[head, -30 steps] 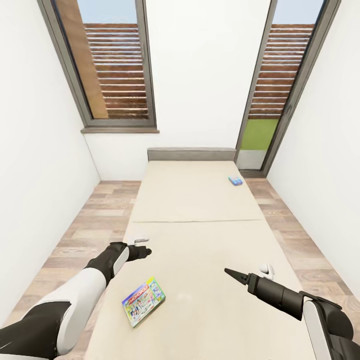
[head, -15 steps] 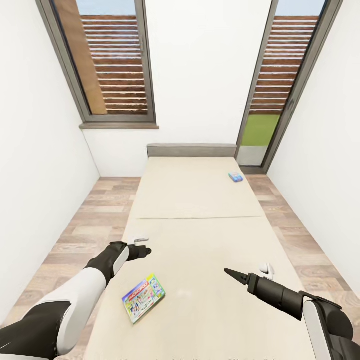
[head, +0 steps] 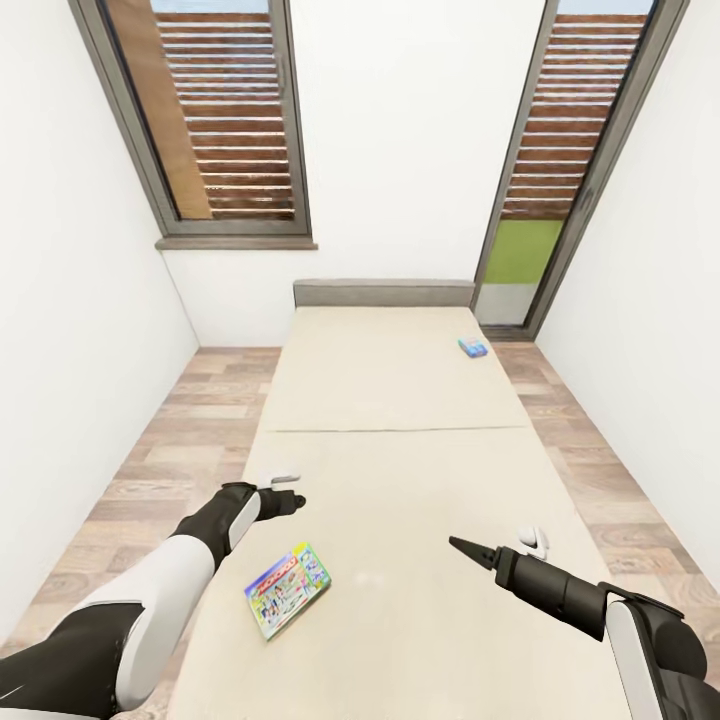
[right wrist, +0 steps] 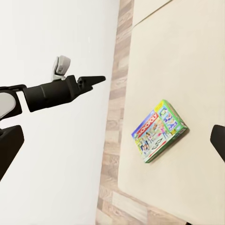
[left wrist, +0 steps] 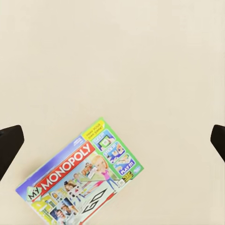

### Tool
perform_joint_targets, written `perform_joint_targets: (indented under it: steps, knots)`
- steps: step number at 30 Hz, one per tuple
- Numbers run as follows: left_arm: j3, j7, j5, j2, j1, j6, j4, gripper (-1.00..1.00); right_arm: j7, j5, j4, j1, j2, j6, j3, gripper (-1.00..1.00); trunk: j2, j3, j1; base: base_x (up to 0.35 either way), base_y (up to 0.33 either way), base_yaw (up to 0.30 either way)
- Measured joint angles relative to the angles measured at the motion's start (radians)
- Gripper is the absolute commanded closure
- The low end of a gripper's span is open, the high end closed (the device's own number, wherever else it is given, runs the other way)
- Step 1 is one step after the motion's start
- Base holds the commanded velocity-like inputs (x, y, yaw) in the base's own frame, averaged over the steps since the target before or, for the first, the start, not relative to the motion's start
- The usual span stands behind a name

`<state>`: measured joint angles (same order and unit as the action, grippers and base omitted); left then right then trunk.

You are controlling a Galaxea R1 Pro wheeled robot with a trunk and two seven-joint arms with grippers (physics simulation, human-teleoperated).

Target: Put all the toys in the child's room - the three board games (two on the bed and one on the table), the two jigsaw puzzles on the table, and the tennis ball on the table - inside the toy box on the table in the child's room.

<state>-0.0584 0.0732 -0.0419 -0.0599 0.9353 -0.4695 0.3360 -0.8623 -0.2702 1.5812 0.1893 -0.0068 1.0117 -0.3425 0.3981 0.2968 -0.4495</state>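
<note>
The Monopoly board game (head: 287, 590) lies flat on the near section of my bed (head: 400, 480), close to its left edge, turned askew. A second, blue board game (head: 473, 348) sits far off near the headboard (head: 383, 293), towards the right. My left tool (head: 285, 500) hovers above the Monopoly box, released, its fingers spread wide. My right tool (head: 470, 549) hangs over the bed's right side, well apart, also released and grasping nothing.
</note>
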Motion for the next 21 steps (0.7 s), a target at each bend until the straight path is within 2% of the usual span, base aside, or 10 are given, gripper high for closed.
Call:
perform_joint_targets:
  steps: [12,21]
  knots:
    - [0.000,0.002,-0.001,-0.007,0.002,-0.006,0.005,-1.00,0.000,0.000,0.000,0.000,0.000,0.000,0.000,-1.00,0.000,0.020,0.000,0.000,0.000,0.000]
    - [0.000,0.003,-0.002,-0.012,0.029,-0.021,0.006,-1.00,0.000,0.000,0.000,0.000,-0.001,0.000,0.000,-1.00,0.000,0.034,0.000,0.000,0.000,0.000]
